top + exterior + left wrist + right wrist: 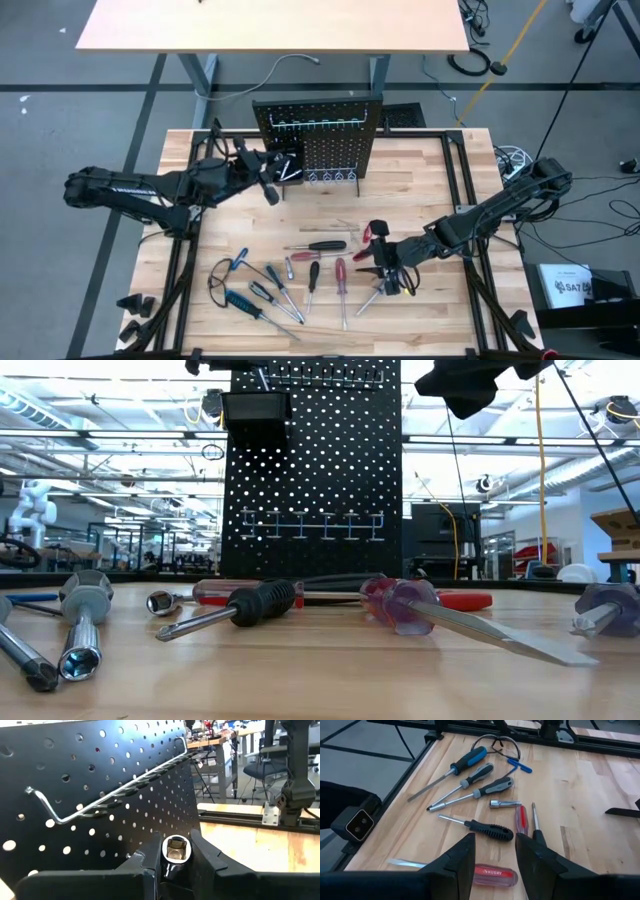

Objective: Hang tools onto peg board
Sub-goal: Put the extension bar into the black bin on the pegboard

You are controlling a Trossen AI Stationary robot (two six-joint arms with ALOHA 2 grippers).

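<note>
While clamped in left gripper (175, 865), socket (176, 849) beside peg board (100, 780).

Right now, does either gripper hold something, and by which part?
The left gripper, at the peg board, holds a silvery socket tool just below its open end. The right gripper is open above the screwdrivers, holding nothing.

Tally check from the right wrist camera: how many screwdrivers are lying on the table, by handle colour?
Blue-handled screwdriver: 1
Grey-and-black-handled screwdrivers: 2
Black-handled screwdrivers: 2 (one handle partly hidden behind a finger)
Red-handled screwdrivers: 2
Total: 7
</note>
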